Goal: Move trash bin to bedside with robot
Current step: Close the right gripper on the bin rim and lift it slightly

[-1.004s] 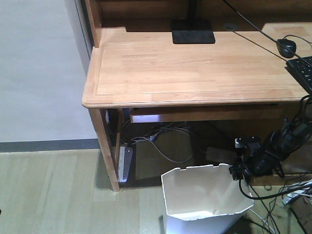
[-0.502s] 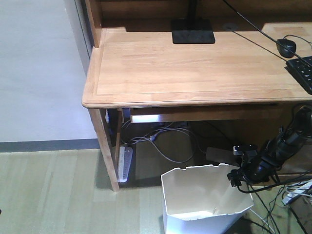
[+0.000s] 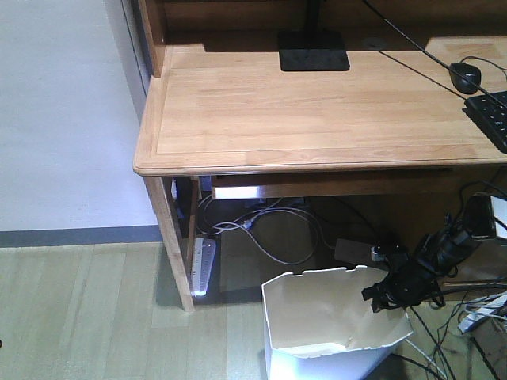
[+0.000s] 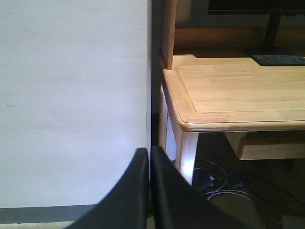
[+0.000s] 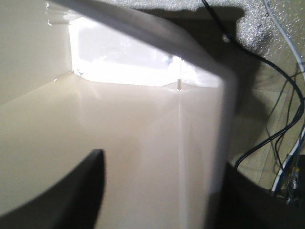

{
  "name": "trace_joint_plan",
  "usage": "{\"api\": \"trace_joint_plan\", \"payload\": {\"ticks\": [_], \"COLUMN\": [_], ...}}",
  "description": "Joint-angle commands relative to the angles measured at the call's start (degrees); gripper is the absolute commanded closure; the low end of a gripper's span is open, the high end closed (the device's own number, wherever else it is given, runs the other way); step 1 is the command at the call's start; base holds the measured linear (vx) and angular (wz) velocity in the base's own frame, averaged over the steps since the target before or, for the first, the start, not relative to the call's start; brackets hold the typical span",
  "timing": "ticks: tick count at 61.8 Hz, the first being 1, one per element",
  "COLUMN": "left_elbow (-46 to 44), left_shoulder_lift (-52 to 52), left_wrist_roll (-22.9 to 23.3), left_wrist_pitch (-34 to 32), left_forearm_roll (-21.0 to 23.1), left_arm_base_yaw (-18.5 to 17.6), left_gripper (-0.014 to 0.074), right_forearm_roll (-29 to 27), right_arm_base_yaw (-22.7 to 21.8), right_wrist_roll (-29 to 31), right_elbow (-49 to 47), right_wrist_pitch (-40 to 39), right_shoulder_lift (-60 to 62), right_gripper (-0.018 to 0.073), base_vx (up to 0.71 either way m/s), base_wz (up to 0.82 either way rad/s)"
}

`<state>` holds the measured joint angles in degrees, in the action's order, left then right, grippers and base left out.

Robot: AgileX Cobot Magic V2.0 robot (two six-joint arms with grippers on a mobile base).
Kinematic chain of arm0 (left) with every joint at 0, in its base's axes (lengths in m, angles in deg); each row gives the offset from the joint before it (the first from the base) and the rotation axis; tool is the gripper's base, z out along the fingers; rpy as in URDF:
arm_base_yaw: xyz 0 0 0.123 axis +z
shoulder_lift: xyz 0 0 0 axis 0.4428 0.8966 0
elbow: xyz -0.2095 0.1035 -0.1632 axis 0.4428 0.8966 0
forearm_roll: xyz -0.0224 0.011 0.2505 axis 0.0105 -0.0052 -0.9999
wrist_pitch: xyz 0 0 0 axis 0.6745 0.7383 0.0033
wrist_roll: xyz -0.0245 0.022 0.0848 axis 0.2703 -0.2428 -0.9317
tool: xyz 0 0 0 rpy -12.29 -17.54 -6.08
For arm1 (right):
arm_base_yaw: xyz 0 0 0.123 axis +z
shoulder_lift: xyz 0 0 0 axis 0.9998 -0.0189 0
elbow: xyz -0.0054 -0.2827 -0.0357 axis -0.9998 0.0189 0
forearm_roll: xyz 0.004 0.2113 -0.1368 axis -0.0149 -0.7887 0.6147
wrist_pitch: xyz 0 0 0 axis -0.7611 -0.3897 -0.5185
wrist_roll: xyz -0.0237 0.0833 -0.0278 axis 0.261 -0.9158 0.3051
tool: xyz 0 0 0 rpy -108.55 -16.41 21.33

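**A:** Where does the trash bin stand?

**B:** On the wood-look floor, upright, just in front of the open space under the wooden worktop and towards its right side. A white power strip and loose cables lie behind it, beside the desk leg.

**A:** And the right gripper?

**B:** It is at the bin's right rim. In the wrist view its jaws are spread. One dark finger hangs inside against the cream wall, and the other shows as a dark shape outside it. The wall runs between them. The view is too blurred to tell whether either finger touches it.

**A:** The left gripper?

**B:** Its jaws are pressed together with nothing between them. It is held up near the pale wall, level with the worktop's left corner.

**A:** What is on the worktop?

**B:** A black monitor base at the back, with a mouse and a keyboard at the right edge.
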<state>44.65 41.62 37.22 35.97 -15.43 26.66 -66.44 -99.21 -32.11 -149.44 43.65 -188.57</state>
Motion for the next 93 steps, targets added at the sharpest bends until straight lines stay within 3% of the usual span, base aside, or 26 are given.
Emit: {"api": "trace_joint_plan", "payload": {"ticks": [1, 6, 11, 20, 32, 40, 47, 53, 59, 67, 93], "left_elbow": [1.7, 1.7, 1.7, 1.7, 1.7, 1.7, 1.7, 1.7, 1.7, 1.7, 1.7], "left_shoulder_lift": [-0.6, -0.6, -0.6, -0.6, -0.6, -0.6, -0.6, -0.6, -0.6, -0.6, -0.6], "left_wrist_roll": [0.5, 0.5, 0.5, 0.5, 0.5, 0.5, 0.5, 0.5, 0.5, 0.5, 0.5], "left_wrist_pitch": [-4.2, -4.2, -4.2, -4.2, -4.2, -4.2, -4.2, -4.2, -4.2, -4.2, -4.2], "left_forearm_roll": [0.2, 0.2, 0.2, 0.2, 0.2, 0.2, 0.2, 0.2, 0.2, 0.2, 0.2], "left_arm_base_yaw": [-0.1, -0.1, -0.1, -0.1, -0.1, -0.1, -0.1, -0.1, -0.1, -0.1, -0.1], "left_gripper": [0.0602, 0.0602, 0.0602, 0.0602, 0.0602, 0.0602, 0.0602, 0.0602, 0.0602, 0.0602, 0.0602], "right_forearm_roll": [-0.2, -0.4, -1.4, -5.7, -15.3, -24.2, -32.7, -39.6, -43.4, -43.8, -44.9], "right_arm_base_yaw": [-0.3, -0.3, -0.3, -0.4, -1.1, -3.0, -5.0, -6.4, -7.0, -6.6, -4.2], "right_wrist_roll": [-0.1, 0.0, 0.3, 6.3, 14.2, 20.8, 30.3, 38.6, 43.1, 44.9, 42.4], "right_elbow": [-0.7, -0.7, -0.7, -0.4, 0.0, 6.5, 14.6, 20.3, 25.3, 30.7, 43.6], "right_wrist_pitch": [1.4, 1.4, 1.8, 5.6, 13.7, 10.8, 6.7, 7.5, 9.0, 8.3, 11.7], "right_shoulder_lift": [3.1, 3.1, 3.3, 4.3, 7.4, 12.5, 18.5, 23.5, 28.4, 34.8, 53.5], "right_gripper": [0.0407, 0.0578, 0.0574, 0.0571, 0.0568, 0.0566, 0.0566, 0.0566, 0.0566, 0.0566, 0.0566], "base_vx": [0.0, 0.0, 0.0, 0.0, 0.0, 0.0, 0.0, 0.0, 0.0, 0.0, 0.0], "base_wz": [0.0, 0.0, 0.0, 0.0, 0.0, 0.0, 0.0, 0.0, 0.0, 0.0, 0.0]}}
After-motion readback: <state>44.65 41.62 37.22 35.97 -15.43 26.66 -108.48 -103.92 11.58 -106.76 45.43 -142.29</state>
